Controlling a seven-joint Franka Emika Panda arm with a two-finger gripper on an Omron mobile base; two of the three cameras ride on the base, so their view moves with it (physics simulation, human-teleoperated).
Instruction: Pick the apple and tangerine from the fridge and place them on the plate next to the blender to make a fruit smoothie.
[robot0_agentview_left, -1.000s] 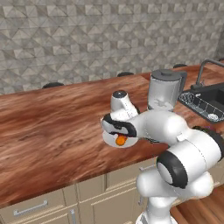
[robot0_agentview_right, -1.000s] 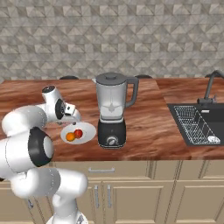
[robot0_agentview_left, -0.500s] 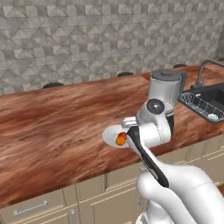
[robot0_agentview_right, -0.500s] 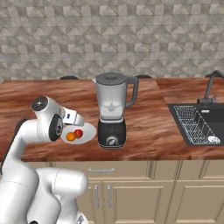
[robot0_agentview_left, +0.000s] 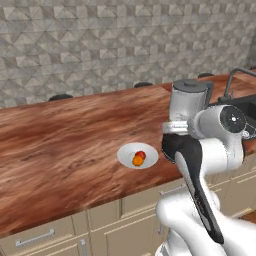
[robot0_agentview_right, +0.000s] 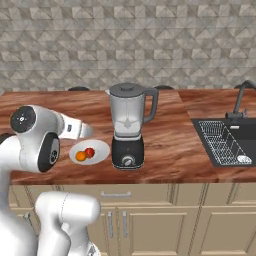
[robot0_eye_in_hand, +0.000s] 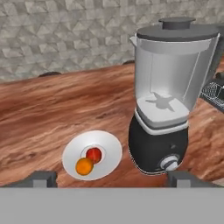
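Fruit now lies in full view on the plate (robot0_agentview_left: 126, 154): half a second ago the arm stood over the dish and hid most of it, and it has since drawn back toward the base. Going left to right along the worktop's front edge, the tangerine (robot0_eye_in_hand: 84, 166) sits on the near side of the plate, touching the apple (robot0_eye_in_hand: 94, 154) just behind it, and the blender (robot0_eye_in_hand: 164, 100) stands just beside the plate on its right, apart from it. Farther right, the sink (robot0_agentview_right: 227, 142) is set into the worktop. The gripper (robot0_eye_in_hand: 111, 178) hangs back from the plate, its fingertips (robot0_eye_in_hand: 42, 178) spread wide with nothing between them. With both fruits resting on the plate and the fingers empty, I judge the task finished, with only the retreat left.
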